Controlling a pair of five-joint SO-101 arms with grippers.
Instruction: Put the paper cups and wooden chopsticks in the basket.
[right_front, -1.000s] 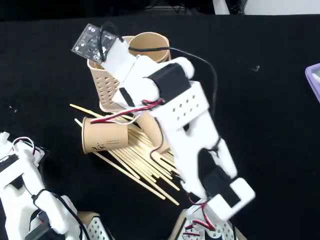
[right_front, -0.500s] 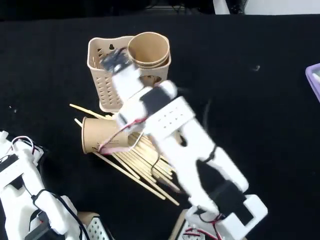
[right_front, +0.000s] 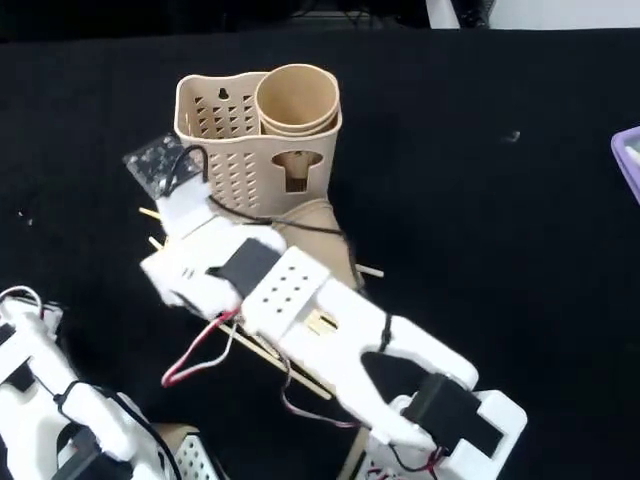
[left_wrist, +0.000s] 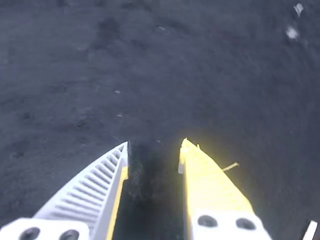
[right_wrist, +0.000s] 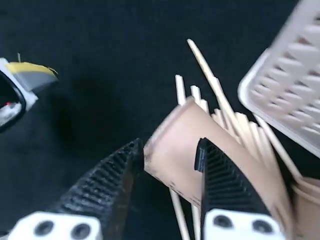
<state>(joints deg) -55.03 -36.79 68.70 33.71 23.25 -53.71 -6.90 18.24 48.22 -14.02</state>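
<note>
Black table (right_front: 500, 200) runs under everything, dark and bare-looking to its far edge. At the near left corner sits the left arm (right_front: 50, 400), folded low. Its left gripper (left_wrist: 154, 150) hangs just above the dark surface with its fingers released, a narrow gap between them and nothing in it.

Right of that, the right arm (right_front: 330, 330) stretches from the near right across toward the left, ending in front of the basket. Its right gripper (right_wrist: 169, 142) has its fingers spread, not clenched. The open end of a paper cup (right_wrist: 172, 132) lying on its side comes between them, with one finger beside the rim and the other over the cup's wall. I cannot tell if either finger presses on it.

Under and beside this cup lie the wooden chopsticks (right_wrist: 202, 64) in a loose fan on the table, near the basket's foot.

Beyond them the basket (right_front: 240, 165) stands upright with stacked cups (right_front: 297, 100) in its right side. Another cup (right_front: 318, 225) lies against its near wall, partly behind the arm.

A purple object (right_front: 627, 160) shows at the right edge.
</note>
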